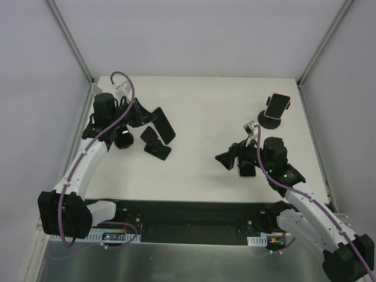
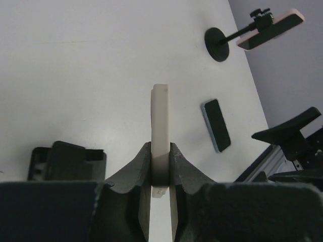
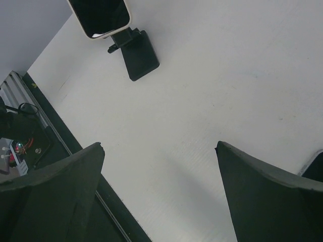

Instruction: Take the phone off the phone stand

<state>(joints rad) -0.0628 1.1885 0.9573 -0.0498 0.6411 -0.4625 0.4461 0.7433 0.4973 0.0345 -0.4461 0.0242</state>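
My left gripper [image 1: 147, 116] is shut on the edges of a cream-cased phone [image 1: 166, 125] with a dark screen and holds it above the table. In the left wrist view the phone's cream edge [image 2: 160, 121] stands upright between the fingers [image 2: 141, 161]. The black phone stand [image 1: 155, 144] sits just below the phone in the top view. It also shows at the left in the left wrist view [image 2: 65, 161], apart from the phone. The right wrist view shows the phone [image 3: 101, 15] above the stand [image 3: 140, 55]. My right gripper [image 1: 224, 158] is open and empty over bare table [image 3: 159, 146].
A second phone [image 1: 277, 106] sits on a round-based stand [image 1: 269, 122] at the far right. A dark phone [image 1: 247, 169] lies flat under my right wrist and shows in the left wrist view [image 2: 217, 125]. White walls enclose the table.
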